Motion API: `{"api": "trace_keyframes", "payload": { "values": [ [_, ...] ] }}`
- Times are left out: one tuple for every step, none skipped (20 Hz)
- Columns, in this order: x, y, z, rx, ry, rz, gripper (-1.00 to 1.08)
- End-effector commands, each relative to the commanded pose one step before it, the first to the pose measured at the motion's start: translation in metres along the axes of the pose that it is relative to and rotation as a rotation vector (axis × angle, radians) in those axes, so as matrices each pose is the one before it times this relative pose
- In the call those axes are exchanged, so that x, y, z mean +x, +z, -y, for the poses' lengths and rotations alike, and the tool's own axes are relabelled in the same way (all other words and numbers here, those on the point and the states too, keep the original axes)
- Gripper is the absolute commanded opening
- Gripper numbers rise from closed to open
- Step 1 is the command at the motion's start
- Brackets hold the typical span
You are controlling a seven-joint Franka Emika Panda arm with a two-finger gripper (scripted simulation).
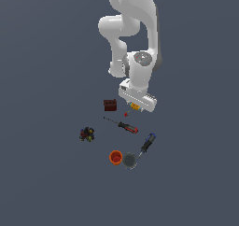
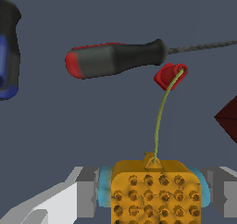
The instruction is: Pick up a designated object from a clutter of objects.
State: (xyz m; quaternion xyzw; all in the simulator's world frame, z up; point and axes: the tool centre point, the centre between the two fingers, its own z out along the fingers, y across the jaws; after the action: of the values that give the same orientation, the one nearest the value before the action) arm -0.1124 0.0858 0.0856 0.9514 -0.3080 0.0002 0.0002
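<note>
In the wrist view, the yellow-orange block (image 2: 155, 190) sits squarely between the 2 fingers of the gripper (image 2: 154, 193), its bumpy grid top facing the camera. The blue pads (image 2: 104, 193) press against both of its sides, so the claw is clenched on it. A thin yellowish stem rises from the block's far edge to a small red piece (image 2: 170, 76). Beyond lies the red-handled screwdriver (image 2: 115, 59), with the blue-handled tool (image 2: 8, 52) and a corner of the dark red box (image 2: 229, 119) at the frame's edges.

In the exterior view, the block (image 1: 135, 107) shows only as a yellow sliver under the hand, near the dark red box. Farther off sit the dark multicoloured cluster (image 1: 87, 134), orange cup (image 1: 115, 157) and grey cup (image 1: 130, 161).
</note>
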Motion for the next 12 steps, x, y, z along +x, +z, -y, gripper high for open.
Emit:
{"api": "trace_keyframes", "payload": {
  "values": [
    [-0.0029,-0.01997,0.006,0.00058,-0.00013,-0.00066,-1.0],
    [-0.00128,-0.00867,0.00263,0.0,0.0,0.0,-1.0],
    [-0.0013,-0.00878,0.00268,0.0,0.0,0.0,-1.0],
    [-0.00129,-0.00875,0.00268,0.0,0.0,0.0,-1.0],
    [-0.00134,-0.00856,0.0028,-0.00002,-0.0004,0.00056,-1.0],
    [-0.00127,-0.00871,0.00268,0.0,0.0,0.0,-1.0],
    [-0.00126,-0.00871,0.00268,0.0,0.0,0.0,-1.0],
    [-0.00125,-0.00872,0.00269,0.0,0.0,0.0,-1.0],
    [-0.00125,-0.00873,0.0027,0.0,0.0,0.0,-1.0],
    [-0.00124,-0.00875,0.00271,0.0,0.0,0.0,-1.0],
    [-0.00123,-0.00878,0.00272,0.0,0.0,0.0,-1.0],
    [-0.00122,-0.00881,0.00274,0.0,0.0,0.0,-1.0]
  ]
}}
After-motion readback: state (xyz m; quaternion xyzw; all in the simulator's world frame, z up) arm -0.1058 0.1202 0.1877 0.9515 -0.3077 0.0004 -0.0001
